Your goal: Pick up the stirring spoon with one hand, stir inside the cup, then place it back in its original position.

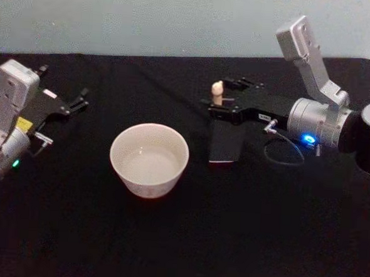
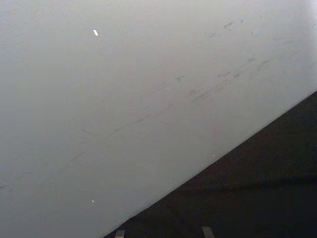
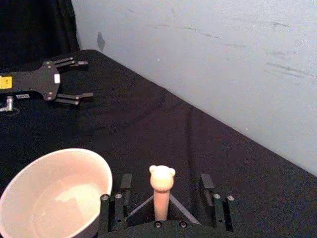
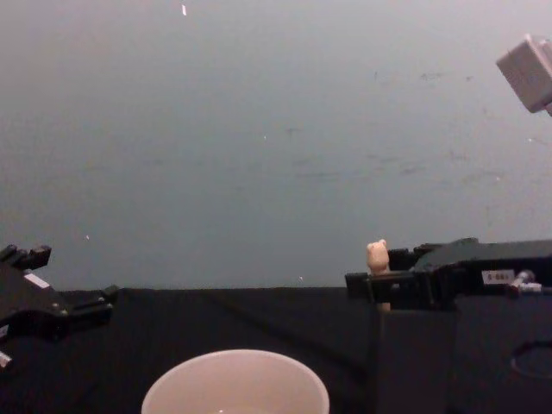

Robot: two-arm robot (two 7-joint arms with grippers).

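Head view: pale beige, bear-knobbed stirring spoon [image 1: 217,91] stands upright in the dark grey square holder [image 1: 225,144], right of the cream round cup [image 1: 146,185]. The left gripper [image 1: 82,101] lies parked far left. Right wrist view: the right gripper [image 3: 166,181] is spread wide, its fingers [image 3: 124,186] flanking the handle without touching it. Chest view: the gripper's black body blocks the middle of the handle.

You have a table [image 1: 165,250] draped in black cloth. In the head view the cloth spreads from 3 o'clock round through 6 to 9 o'clock, and its far edge curves off into a rounded corner at about 2 o'clock. A pale grey wall [image 1: 148,17] stands behind it at 12 o'clock, meeting that far edge. The cloth has a soft crease [image 3: 171,101] near the wall. The wall carries faint dark scuff marks [image 2: 218,88], and in the chest view you see a small white fleck [image 4: 183,9] at about 11 o'clock.
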